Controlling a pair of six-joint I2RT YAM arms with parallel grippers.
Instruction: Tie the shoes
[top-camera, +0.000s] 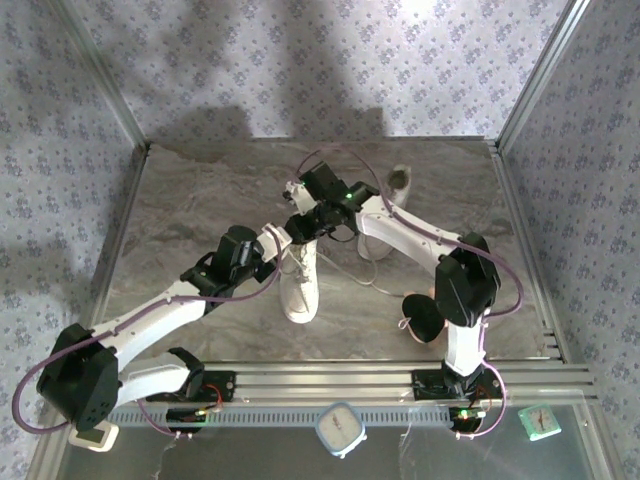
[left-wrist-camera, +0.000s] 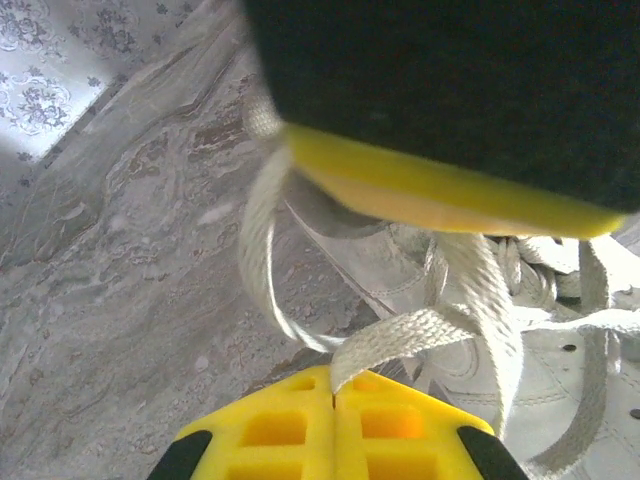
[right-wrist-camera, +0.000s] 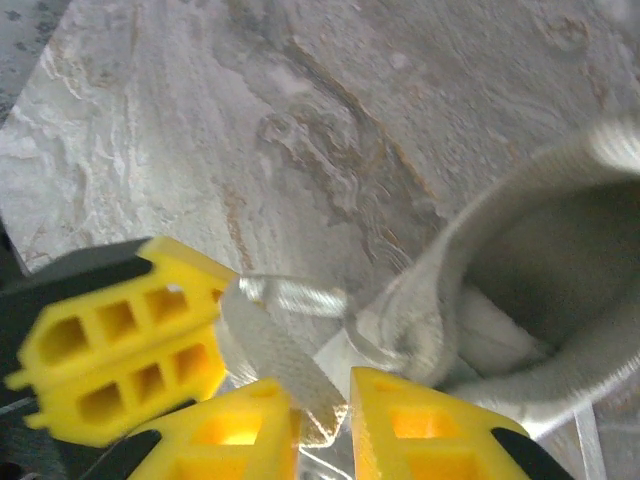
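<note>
My left gripper (left-wrist-camera: 335, 388) clamps the soft, slippery lace (left-wrist-camera: 400, 335) near its loose end, the best hold, while my right gripper (right-wrist-camera: 320, 400) sits narrowly parted around a strand, grip unclear.

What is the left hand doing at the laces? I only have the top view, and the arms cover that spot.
Observer: In its wrist view, the left hand is shut on a white lace that leads back to the shoe.
Operator: And the other one?
Observer: The right hand has its fingers slightly apart, with a flat lace strip lying in the gap.
</note>
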